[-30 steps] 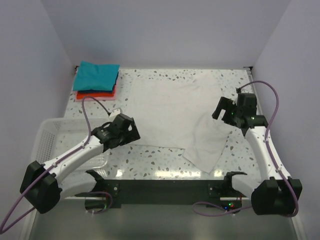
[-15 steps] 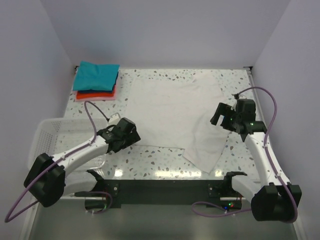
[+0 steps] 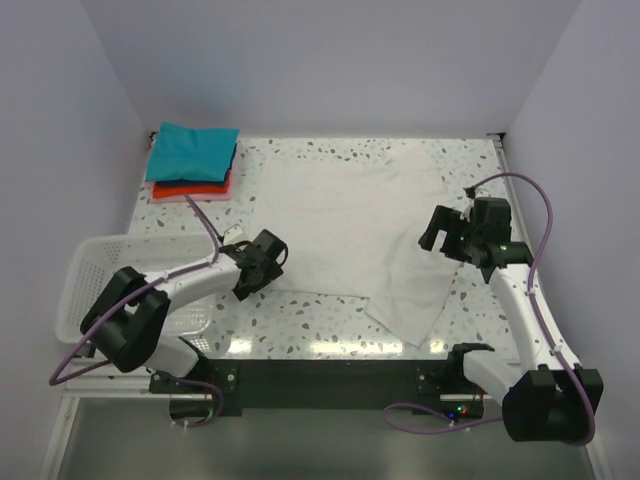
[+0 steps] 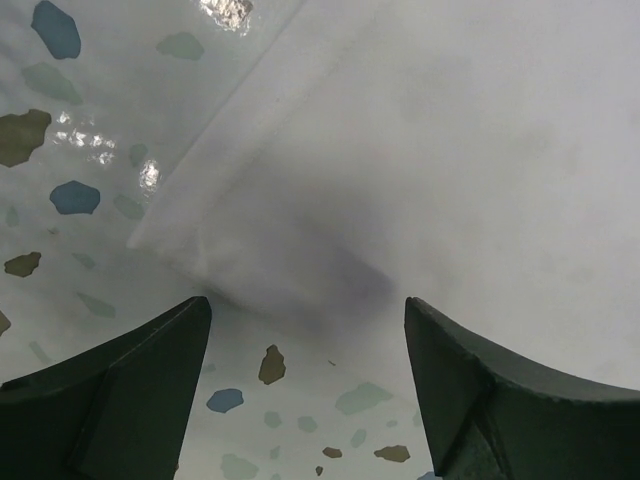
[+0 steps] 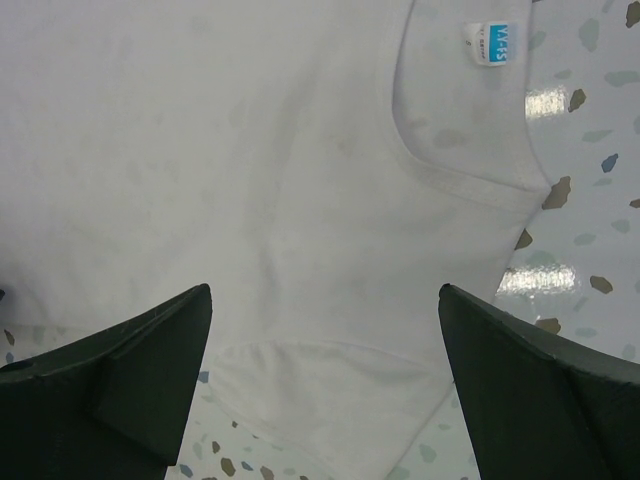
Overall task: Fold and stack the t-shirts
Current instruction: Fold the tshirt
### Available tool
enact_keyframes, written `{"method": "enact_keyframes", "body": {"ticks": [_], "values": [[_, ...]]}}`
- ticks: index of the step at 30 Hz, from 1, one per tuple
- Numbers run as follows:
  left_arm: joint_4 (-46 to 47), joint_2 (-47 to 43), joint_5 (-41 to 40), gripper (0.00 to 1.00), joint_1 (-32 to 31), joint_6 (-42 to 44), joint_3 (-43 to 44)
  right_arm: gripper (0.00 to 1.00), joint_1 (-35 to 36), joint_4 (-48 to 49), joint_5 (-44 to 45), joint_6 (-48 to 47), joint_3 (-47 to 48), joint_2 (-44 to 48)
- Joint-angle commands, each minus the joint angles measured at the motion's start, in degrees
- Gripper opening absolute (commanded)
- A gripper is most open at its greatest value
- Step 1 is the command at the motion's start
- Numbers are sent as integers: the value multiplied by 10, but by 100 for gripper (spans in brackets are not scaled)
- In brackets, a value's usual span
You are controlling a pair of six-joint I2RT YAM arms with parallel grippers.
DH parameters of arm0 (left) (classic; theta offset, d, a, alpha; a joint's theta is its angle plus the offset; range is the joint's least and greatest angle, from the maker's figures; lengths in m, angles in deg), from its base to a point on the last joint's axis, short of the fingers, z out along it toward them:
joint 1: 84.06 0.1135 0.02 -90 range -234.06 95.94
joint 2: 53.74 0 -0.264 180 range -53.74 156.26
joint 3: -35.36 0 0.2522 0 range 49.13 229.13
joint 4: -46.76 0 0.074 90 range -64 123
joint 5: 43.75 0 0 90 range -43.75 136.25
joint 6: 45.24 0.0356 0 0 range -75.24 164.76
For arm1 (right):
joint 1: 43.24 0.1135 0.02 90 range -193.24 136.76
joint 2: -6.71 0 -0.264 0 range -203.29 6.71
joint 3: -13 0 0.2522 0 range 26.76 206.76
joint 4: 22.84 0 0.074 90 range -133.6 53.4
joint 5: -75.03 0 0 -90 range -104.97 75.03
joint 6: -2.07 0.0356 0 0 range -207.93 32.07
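White tee (image 3: 340,215): L end effector (image 4: 305,305) & R end effector (image 5: 325,290) both wide open, empty, above cloth.

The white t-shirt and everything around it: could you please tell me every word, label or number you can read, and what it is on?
Neck tag on the white t-shirt: white letters on a blue patch, too blurred to read.
Smaller line beneath it: also unreadable.
No other writing shows in any view.
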Motion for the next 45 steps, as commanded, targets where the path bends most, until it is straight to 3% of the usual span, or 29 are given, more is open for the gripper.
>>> {"method": "enact_keyframes", "body": {"ticks": [1,7,13,18,21,26,31,41,45], "values": [[-22,39,-14,81,9,-50,-9,99,-1,17,-17,-11,-3,3],[-28,90,-7,59,10,-52,12,99,-1,8,-17,-11,-5,8],[-25,86,6,38,9,-60,-3,99,13,-28,-23,-11,-16,28],[-26,79,13,14,9,-58,-6,99,176,-79,109,31,-24,40],[-26,73,14,1,9,-58,-6,99,275,-142,184,101,-29,25],[-23,69,14,0,9,-50,-4,91,395,-195,207,198,-71,4],[-24,66,16,0,9,-47,0,84,522,-201,224,275,-80,-83],[-23,65,17,0,9,-41,0,66,526,-152,267,305,-115,-157],[-25,64,18,0,9,-40,4,51,509,-153,289,309,-120,-165]]}}
